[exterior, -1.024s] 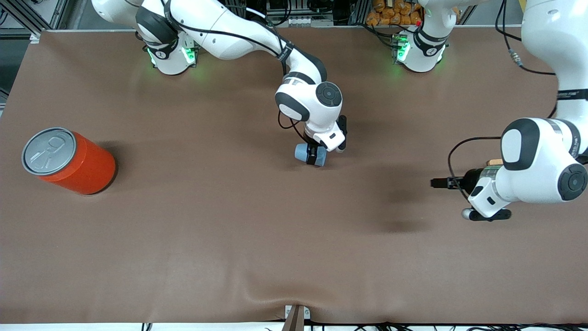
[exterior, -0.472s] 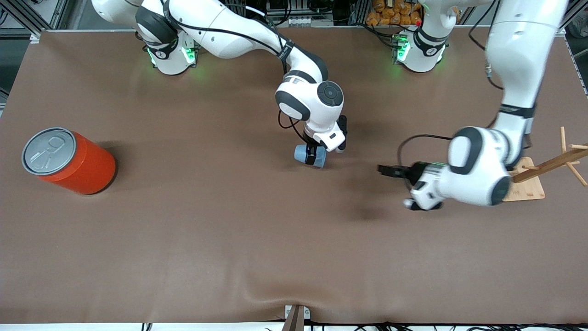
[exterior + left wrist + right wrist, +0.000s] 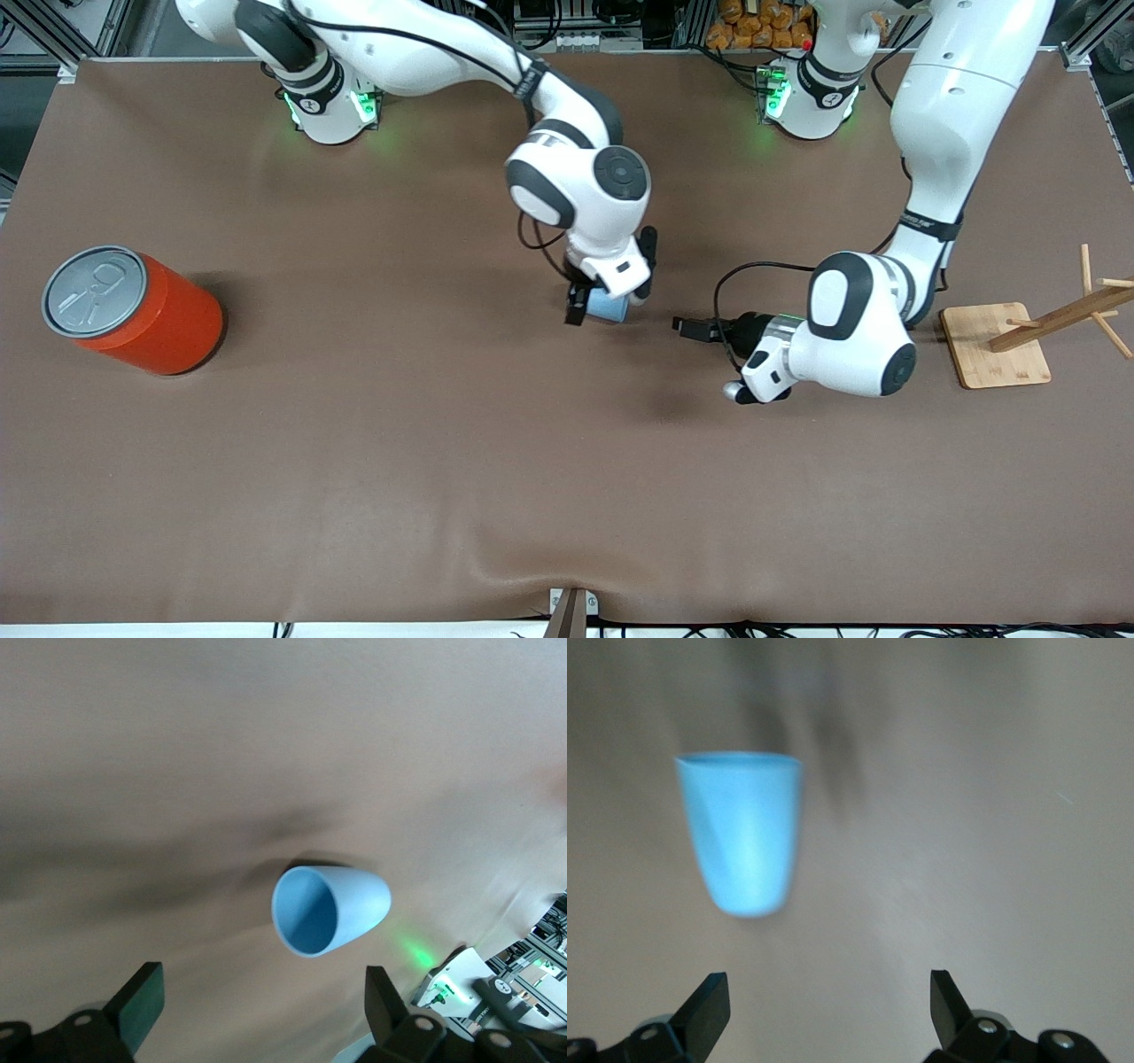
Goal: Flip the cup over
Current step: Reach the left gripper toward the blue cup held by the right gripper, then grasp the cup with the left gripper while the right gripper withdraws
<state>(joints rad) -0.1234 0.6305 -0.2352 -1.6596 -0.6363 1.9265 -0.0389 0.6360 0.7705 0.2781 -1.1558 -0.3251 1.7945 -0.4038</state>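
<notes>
The cup (image 3: 611, 308), a small light-blue tumbler, lies on its side on the brown table mat near the middle, partly hidden under the right hand. My right gripper (image 3: 599, 307) hangs just above it, open and empty. In the right wrist view the cup (image 3: 744, 837) lies free ahead of the spread fingertips (image 3: 709, 1005). My left gripper (image 3: 684, 326) is low over the mat beside the cup, toward the left arm's end, open and empty. The left wrist view looks into the cup's dark-blue mouth (image 3: 308, 914).
A big orange can (image 3: 133, 310) with a grey pull-tab lid stands near the right arm's end. A wooden peg rack (image 3: 997, 347) on a square base stands near the left arm's end.
The right gripper has risen over the cup, still open. The left arm has swung in from its end of the table toward the cup, uncovering the wooden rack.
</notes>
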